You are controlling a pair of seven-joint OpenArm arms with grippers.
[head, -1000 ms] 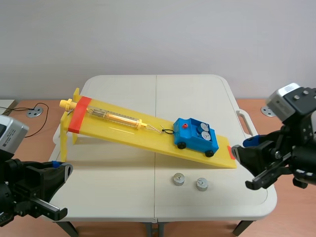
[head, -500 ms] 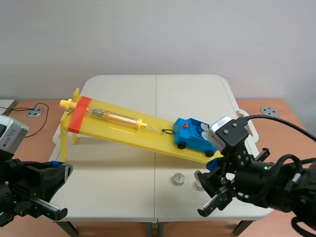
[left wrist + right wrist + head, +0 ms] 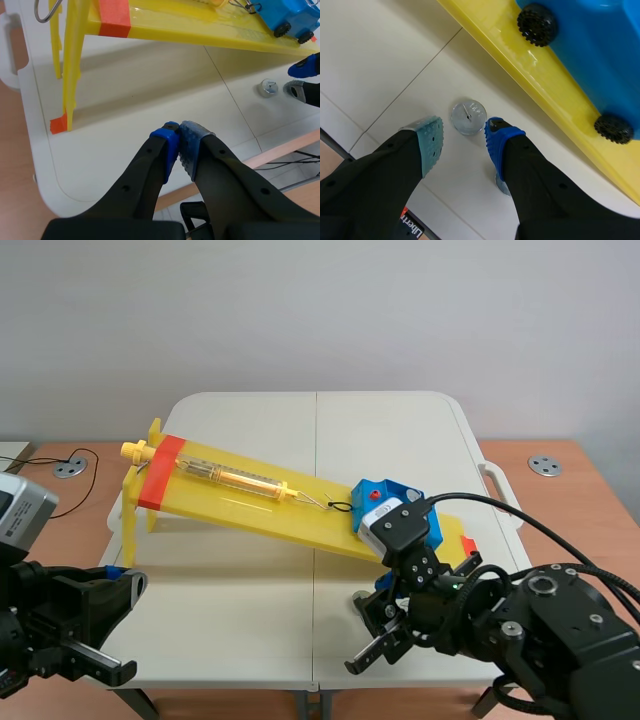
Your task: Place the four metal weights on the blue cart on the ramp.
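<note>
Right gripper (image 3: 464,144) spread; weight (image 3: 468,116) between its fingertips. Second weight (image 3: 500,186) half-hidden under blue-padded finger. Ramp (image 3: 520,67) and blue cart (image 3: 580,45) just ahead. Left gripper (image 3: 179,145) pressed together, far off.

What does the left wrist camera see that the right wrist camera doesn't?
Only the left wrist view: the tall yellow legs, the orange tape and the shut left gripper. Only the right wrist view: a second weight half hidden by the open right gripper's blue-padded finger. Both: the yellow ramp, the blue cart, one metal weight and the right gripper's fingertips.
</note>
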